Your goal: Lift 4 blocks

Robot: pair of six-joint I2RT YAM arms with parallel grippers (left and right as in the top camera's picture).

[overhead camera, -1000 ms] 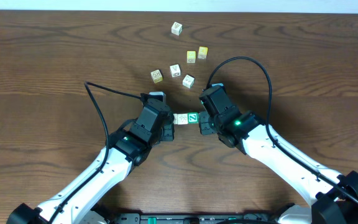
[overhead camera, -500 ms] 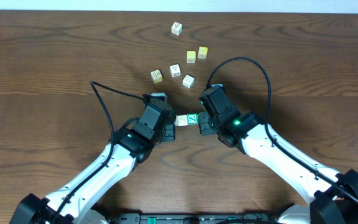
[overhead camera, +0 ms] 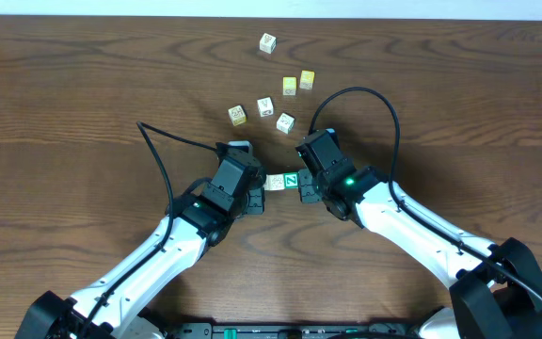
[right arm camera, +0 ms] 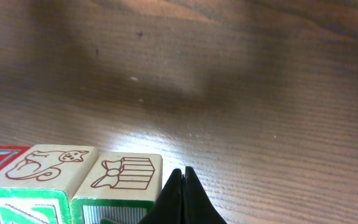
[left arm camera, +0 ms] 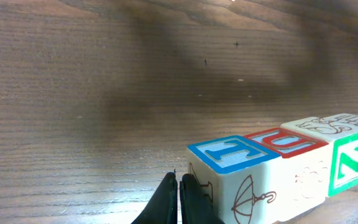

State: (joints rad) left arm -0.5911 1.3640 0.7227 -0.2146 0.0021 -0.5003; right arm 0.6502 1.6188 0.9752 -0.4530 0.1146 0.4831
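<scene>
Fingers (left arm camera: 166,200) of my left gripper (left arm camera: 179,186) are clenched on nothing, tips butted against the blue-edged block (left arm camera: 232,154) at one end of the row of four blocks (overhead camera: 283,180). My right gripper (right arm camera: 180,180), likewise pinched closed, braces the green end. The squeeze looks set. I can't tell whether the row is clear of the table (overhead camera: 83,94), so I count the lift as not yet done.

Row blocks (left arm camera: 232,155): four. Loose blocks (overhead camera: 264,105) — six, two of them plain yellow. Arms (overhead camera: 158,250) — two.
</scene>
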